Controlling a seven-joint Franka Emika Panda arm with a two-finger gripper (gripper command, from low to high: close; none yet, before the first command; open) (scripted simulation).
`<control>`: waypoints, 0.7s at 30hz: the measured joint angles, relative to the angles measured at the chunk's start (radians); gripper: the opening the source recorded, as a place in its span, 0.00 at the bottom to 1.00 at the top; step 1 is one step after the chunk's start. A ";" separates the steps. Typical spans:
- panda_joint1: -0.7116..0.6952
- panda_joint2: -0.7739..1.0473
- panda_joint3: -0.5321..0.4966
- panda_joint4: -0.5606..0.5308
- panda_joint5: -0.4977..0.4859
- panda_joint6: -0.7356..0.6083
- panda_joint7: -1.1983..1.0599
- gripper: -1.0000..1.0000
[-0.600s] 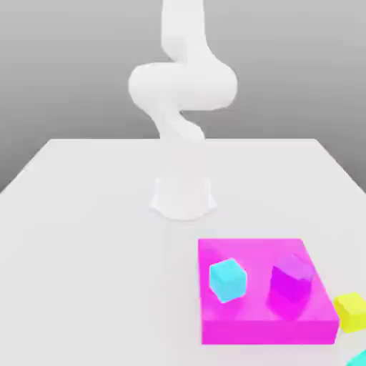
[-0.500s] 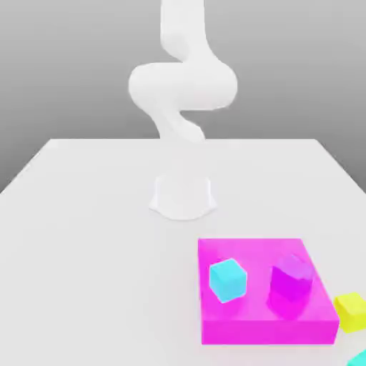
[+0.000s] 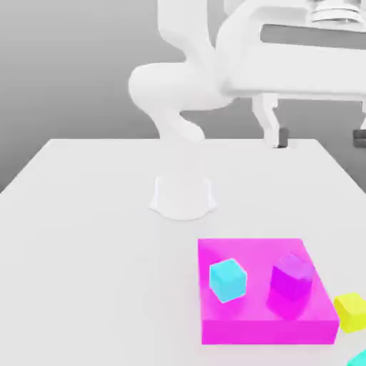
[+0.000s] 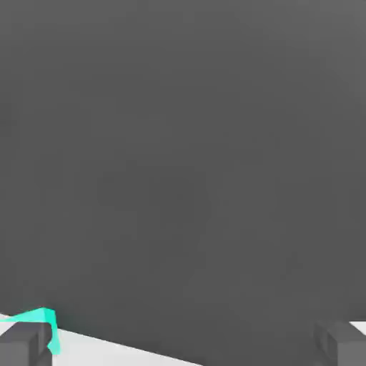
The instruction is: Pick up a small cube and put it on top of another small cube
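Observation:
A small cyan cube (image 3: 228, 279) and a small purple cube (image 3: 291, 279) sit side by side, apart, on a flat magenta block (image 3: 264, 325). A small yellow cube (image 3: 352, 311) rests on the table at the block's right in the exterior view. My gripper (image 3: 322, 136) hangs high above the table at the exterior view's upper right, well above the cubes. It is open and holds nothing. In the hand view the two dark fingertips (image 4: 25, 347) stand far apart, with a sliver of a cyan thing (image 4: 36, 318) beside one of them.
The white table (image 3: 93, 250) stretches wide to the exterior view's left of the magenta block. The arm's round base (image 3: 183, 194) stands at the table's middle back. A corner of another cyan thing (image 3: 359, 359) pokes in at the lower right edge.
The hand and forearm have swung into the exterior view's upper right, where none showed before. The cubes and the magenta block have not moved.

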 joint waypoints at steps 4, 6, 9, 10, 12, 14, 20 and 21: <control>0.042 0.146 0.014 0.031 -0.032 0.022 0.014 0.50; 0.058 0.219 0.020 0.047 -0.045 0.034 0.020 0.50; 0.085 0.328 0.032 0.071 -0.064 0.051 0.027 0.50; 0.095 0.364 0.034 0.078 -0.069 0.057 0.029 0.50; 0.115 0.436 0.041 0.094 -0.078 0.068 0.032 0.50; 0.136 0.508 0.047 0.109 -0.085 0.080 0.033 0.50; 0.178 0.685 0.016 0.150 -0.127 0.183 0.059 0.00; 0.178 0.685 0.016 0.150 -0.126 0.183 0.058 0.00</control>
